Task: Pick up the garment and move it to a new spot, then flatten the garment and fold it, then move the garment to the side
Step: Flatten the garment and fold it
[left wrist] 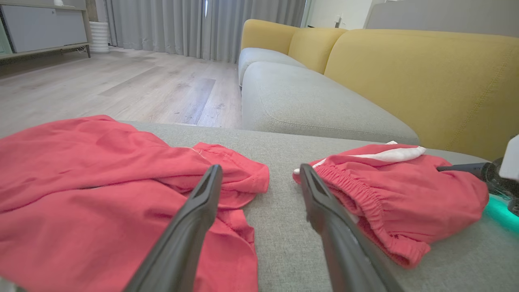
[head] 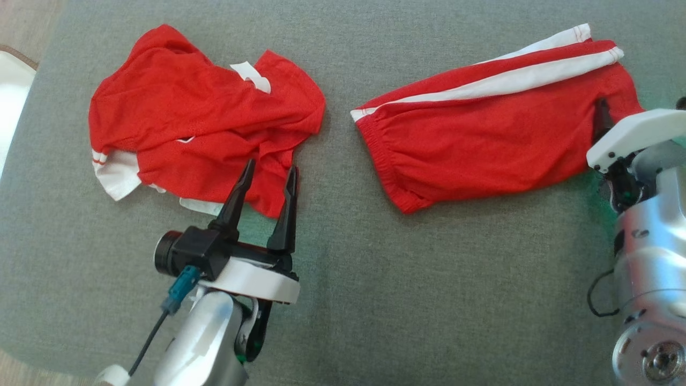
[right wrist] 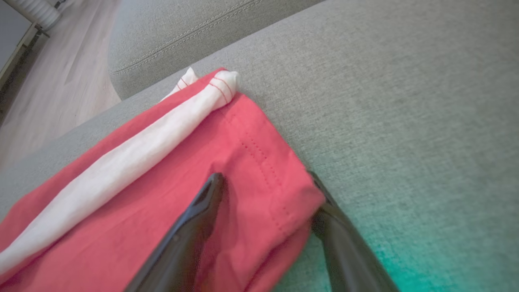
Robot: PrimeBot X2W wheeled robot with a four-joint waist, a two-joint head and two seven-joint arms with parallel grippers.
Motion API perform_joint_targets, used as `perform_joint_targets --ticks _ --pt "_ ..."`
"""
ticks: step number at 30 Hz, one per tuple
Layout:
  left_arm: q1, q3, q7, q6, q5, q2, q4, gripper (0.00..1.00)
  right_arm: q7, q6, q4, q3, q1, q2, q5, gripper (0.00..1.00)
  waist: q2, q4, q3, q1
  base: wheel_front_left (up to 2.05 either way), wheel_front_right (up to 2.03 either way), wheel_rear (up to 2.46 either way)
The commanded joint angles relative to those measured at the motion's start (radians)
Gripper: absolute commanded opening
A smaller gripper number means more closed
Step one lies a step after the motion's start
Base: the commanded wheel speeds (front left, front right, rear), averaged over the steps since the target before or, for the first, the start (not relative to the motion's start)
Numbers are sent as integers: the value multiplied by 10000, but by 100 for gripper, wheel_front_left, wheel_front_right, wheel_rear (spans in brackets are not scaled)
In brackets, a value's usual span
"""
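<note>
I have my right gripper (right wrist: pixel 265 176) open, its fingers (right wrist: pixel 194 227) astride the hem corner of the folded red shorts (head: pixel 482 139), which stretch lengthwise away from it toward my left gripper (head: pixel 271 166), also open, tips over the near edge of the crumpled red jersey (head: pixel 187 112).

The tip of the outer finger (right wrist: pixel 344 243) of my right gripper (right wrist: pixel 264 178) is tucked behind the corner hem of the shorts (right wrist: pixel 154 194), so I cannot tell whether it touches the cloth from beneath. Beyond that gripper's inner finger, the shorts run out past the left and bottom edges of its wrist view. From my head, the white wrist plate (head: pixel 638 134) covers most of that gripper. To the left of my left gripper (left wrist: pixel 259 168), the crumpled shirt (left wrist: pixel 81 182) is cut by the picture's edges, its lower folds buried under itself. Whether its white tag (head: pixel 252 76) carries print is too small to tell.
</note>
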Motion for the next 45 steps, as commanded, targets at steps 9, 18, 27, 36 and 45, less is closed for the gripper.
perform_joint_targets --ticks 9,18,27,36,45 --pt "-345 242 -93 124 -152 22 -302 100 -783 -9 487 712 -516 141 -387 0 0 -292 -7 1 0 0 0" --pt "-174 352 -93 100 -100 21 -290 100 -1482 -9 -60 1084 75 -522 623 0 0 -975 -604 1 0 0 0" --pt "186 455 -93 43 18 21 -224 100 -1396 -9 -1353 1114 1722 -1260 1476 0 0 -1496 -1258 1 0 0 0" --pt "399 504 -93 -109 207 20 -88 100 -1746 -9 -1878 1281 2332 -1140 1695 0 0 -1407 -1426 1 0 0 0" --pt "609 631 -93 -160 264 20 141 100 -2358 -9 -2157 2677 2323 -742 2395 0 0 -1167 -1950 1 0 0 0"
